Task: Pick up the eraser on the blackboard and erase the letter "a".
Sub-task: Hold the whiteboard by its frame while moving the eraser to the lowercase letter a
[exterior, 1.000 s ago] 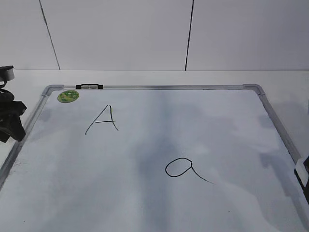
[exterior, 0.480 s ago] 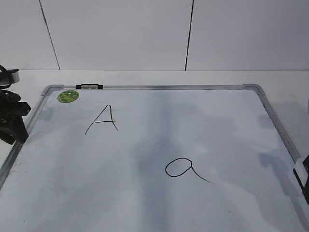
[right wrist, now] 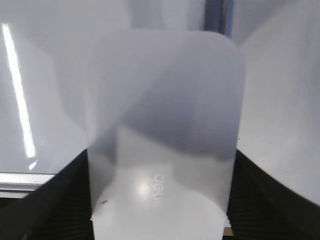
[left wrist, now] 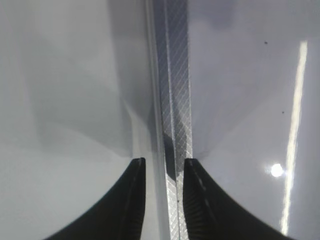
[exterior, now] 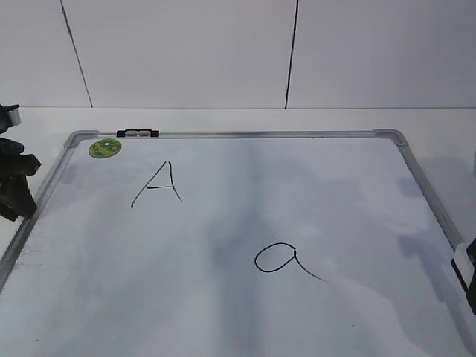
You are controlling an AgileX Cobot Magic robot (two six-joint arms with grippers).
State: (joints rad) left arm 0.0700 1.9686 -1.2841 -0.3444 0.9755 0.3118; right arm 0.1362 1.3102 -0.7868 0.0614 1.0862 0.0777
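Observation:
The blackboard point(exterior: 245, 135), a white board in a silver frame, lies flat on the table. The letter "a" point(exterior: 279, 259) is written in black right of its centre, whole. My right gripper point(exterior: 468, 279) at the right edge of the exterior view is shut on the eraser point(exterior: 464, 257), beside the board's right frame. In the right wrist view the white eraser point(right wrist: 162, 125) fills the space between the right gripper's point(right wrist: 161, 152) two black fingers, grey lettering up. My left gripper point(exterior: 15, 190) is at the board's left frame. Its jaws point(left wrist: 164, 161) stand a narrow gap apart, empty, over the frame point(left wrist: 177, 100).
A capital "A" point(exterior: 160, 184) is written at the upper left of the board. A round green sticker point(exterior: 105, 147) sits in the far left corner. A small black-and-clear clip point(exterior: 137, 134) sits on the far frame. A white panelled wall stands behind the table.
My left gripper has shifted slightly back to the left at the board's edge. My right gripper with the eraser has barely moved. The writing is unchanged.

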